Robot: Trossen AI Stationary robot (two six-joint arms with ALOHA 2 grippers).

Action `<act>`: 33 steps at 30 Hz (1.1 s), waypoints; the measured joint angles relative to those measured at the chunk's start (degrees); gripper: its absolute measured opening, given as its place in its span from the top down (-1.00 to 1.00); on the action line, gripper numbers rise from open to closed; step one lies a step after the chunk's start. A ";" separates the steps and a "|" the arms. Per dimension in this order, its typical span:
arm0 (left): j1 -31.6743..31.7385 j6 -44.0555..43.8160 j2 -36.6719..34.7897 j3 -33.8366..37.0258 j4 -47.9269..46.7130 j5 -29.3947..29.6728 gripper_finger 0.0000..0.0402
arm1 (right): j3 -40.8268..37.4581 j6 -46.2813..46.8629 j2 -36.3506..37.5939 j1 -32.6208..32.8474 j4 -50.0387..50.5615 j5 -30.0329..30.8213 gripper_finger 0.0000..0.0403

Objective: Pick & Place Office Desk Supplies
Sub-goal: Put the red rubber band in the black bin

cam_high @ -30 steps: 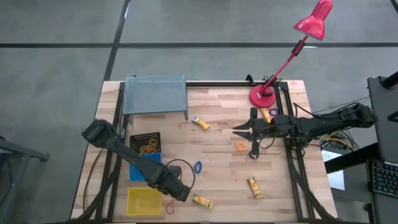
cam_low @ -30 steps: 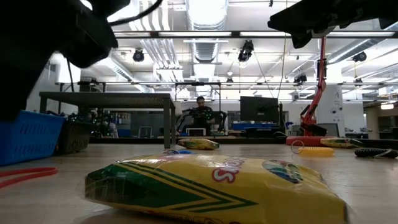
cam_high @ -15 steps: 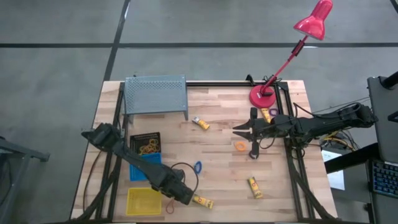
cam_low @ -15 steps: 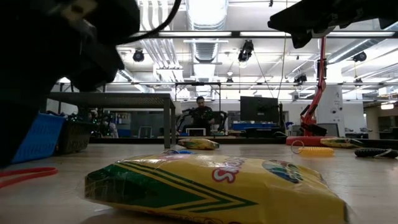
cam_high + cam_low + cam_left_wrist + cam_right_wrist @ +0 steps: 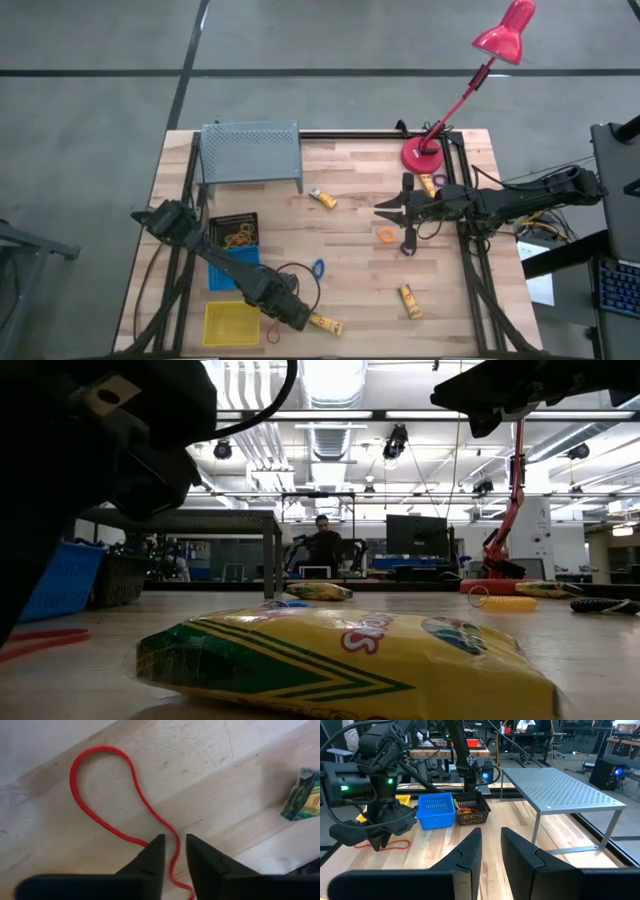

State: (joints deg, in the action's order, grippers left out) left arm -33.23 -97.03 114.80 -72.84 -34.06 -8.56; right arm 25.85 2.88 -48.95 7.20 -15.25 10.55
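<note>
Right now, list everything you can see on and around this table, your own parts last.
Table: one, light wood, under everything.
Shelf: one, grey perforated, back left.
Desk lamp: one, pink, back right.
Black bin: one, left side, holds yellow and orange bands.
Blue bin: one, in front of the black bin.
Yellow bin: one, front left.
Crayon packs: four, yellow, scattered.
Orange ring: one, centre right.
Blue ring: one, centre.
Red rubber band: one, front, beside the yellow bin.
People: at least two, far off in the room.
Left tool: low at the front, fingers narrowly apart astride the red rubber band.
Right tool: raised near the lamp, empty.
</note>
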 joint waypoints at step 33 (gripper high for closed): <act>1.14 1.24 -13.47 0.09 -6.41 13.65 1.00 | 0.00 -0.02 0.00 0.02 0.00 0.02 0.66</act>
State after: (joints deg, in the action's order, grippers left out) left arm -32.10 -95.79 101.34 -72.75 -40.46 5.09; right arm 25.85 2.85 -48.95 7.22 -15.25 10.57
